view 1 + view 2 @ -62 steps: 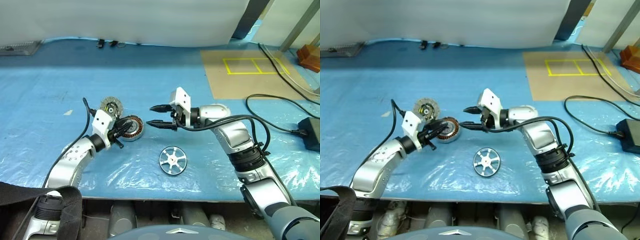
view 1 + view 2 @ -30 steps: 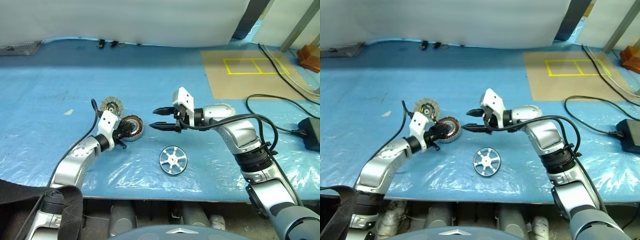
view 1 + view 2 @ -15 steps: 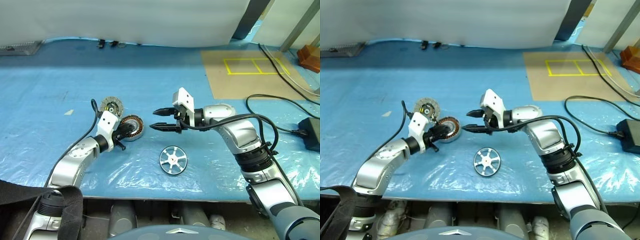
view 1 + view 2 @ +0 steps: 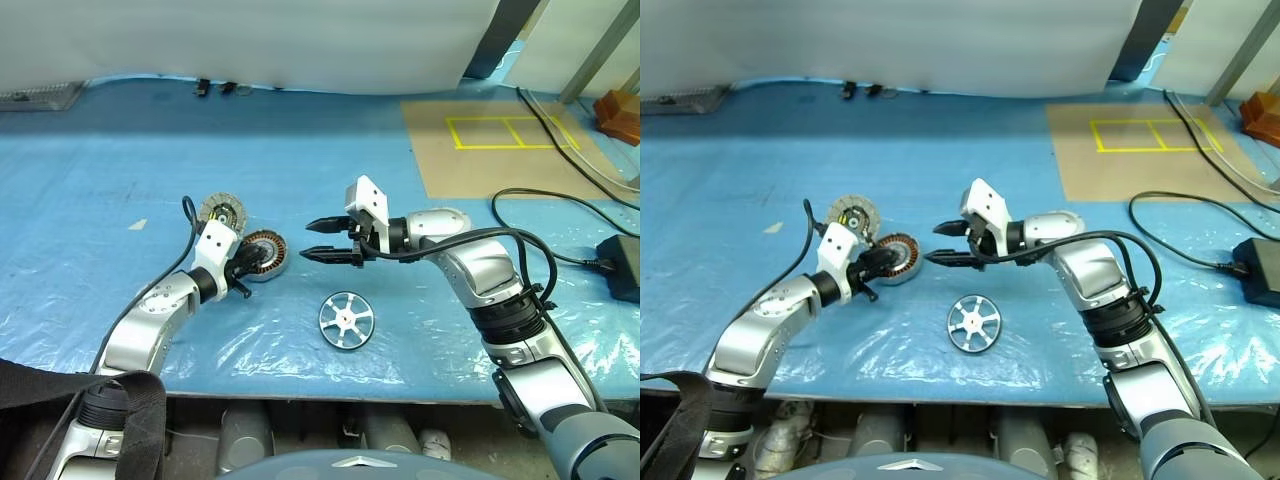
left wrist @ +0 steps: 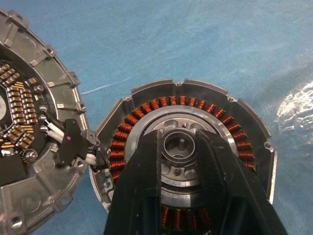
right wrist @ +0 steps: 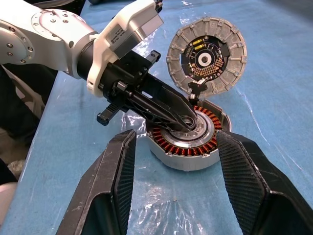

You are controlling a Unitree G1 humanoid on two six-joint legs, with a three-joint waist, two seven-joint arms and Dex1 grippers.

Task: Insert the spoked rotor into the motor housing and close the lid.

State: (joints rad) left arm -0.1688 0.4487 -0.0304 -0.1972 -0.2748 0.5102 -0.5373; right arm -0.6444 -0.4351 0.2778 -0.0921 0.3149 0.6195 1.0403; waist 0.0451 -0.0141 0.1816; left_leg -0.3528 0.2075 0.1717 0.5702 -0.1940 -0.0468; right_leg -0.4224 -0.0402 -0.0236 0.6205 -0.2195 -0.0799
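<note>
Nearest, rotor (image 4: 345, 321) flat on the blue sheet, untouched, well apart from both grippers. Beyond it, right gripper (image 4: 318, 240) hovering empty, fingers spread. Left gripper (image 4: 887, 262) nearly together on the hub of the housing (image 6: 188, 138); lid (image 6: 206, 54) tilted open behind. Best to steady the housing and fetch the rotor level.

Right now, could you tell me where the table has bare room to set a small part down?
Bare sheet lies beyond the lid, up to the white wall, and left of the left claw. The tan board is free inside its yellow tape. It is crowded around the housing, where both claws meet, and by the rotor. Cables cross the right edge.
</note>
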